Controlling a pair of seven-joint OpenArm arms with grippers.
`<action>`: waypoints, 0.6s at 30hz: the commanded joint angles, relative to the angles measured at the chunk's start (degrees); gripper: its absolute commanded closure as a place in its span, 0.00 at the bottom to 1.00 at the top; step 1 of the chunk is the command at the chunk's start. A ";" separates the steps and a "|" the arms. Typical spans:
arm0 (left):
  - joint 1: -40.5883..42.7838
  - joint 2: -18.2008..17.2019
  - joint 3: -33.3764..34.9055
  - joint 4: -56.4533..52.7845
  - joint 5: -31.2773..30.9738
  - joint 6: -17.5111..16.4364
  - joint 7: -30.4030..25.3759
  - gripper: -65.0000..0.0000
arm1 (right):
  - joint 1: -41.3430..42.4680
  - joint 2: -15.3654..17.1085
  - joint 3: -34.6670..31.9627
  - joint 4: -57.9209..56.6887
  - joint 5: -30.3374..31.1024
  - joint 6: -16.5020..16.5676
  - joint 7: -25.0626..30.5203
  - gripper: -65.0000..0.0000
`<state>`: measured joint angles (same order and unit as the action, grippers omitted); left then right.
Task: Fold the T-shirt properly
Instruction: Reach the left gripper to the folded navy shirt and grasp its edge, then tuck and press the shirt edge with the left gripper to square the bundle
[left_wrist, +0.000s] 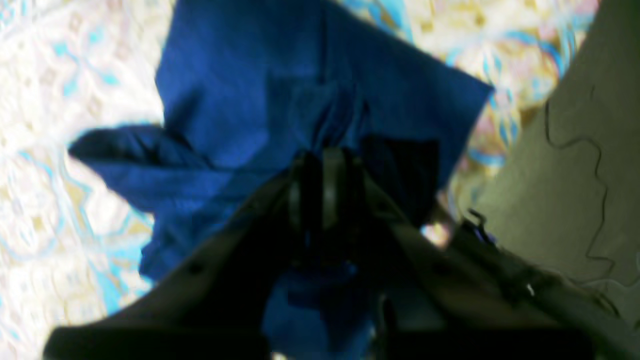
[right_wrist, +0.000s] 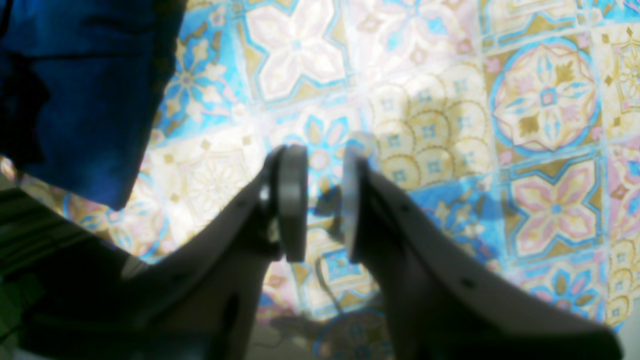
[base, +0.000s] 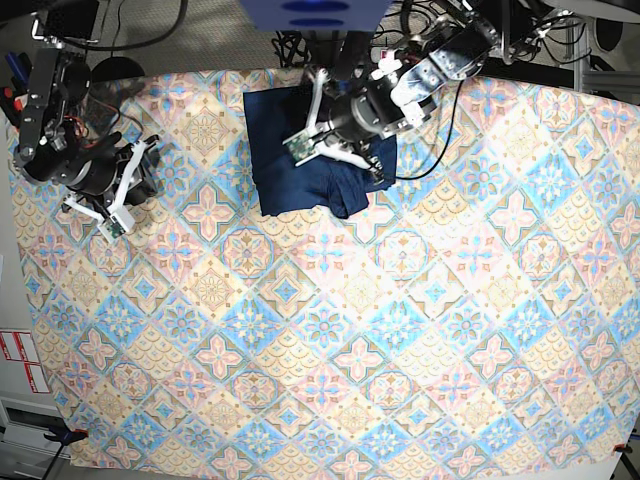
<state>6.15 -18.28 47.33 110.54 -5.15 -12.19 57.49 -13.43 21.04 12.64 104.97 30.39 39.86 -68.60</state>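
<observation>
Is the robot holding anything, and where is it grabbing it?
The left gripper pinches a bunched fold of the T-shirt. The right gripper holds nothing.

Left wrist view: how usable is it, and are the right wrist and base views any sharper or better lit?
Left wrist: soft, smeared blur, T-shirt oversaturated, left gripper nearly black. Right wrist: mildly soft, bright glare washing out the patterned cloth, right gripper in shadow. Base: sharp, evenly lit.
</observation>
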 joint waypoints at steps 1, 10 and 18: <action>-0.22 -0.49 -0.17 2.38 -0.26 0.10 -1.01 0.96 | 0.64 0.90 0.41 0.83 0.86 0.14 1.04 0.81; 6.20 -5.06 -4.30 8.62 -0.35 0.10 -1.01 0.96 | 0.73 0.90 0.41 0.75 0.77 0.14 1.04 0.81; 9.28 -8.22 -4.39 9.77 -0.35 0.10 -1.10 0.99 | 0.73 0.90 0.41 0.66 0.60 0.14 1.13 0.81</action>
<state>15.73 -26.39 43.03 119.24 -5.58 -12.23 57.41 -13.23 20.99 12.64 104.95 30.39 39.86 -68.42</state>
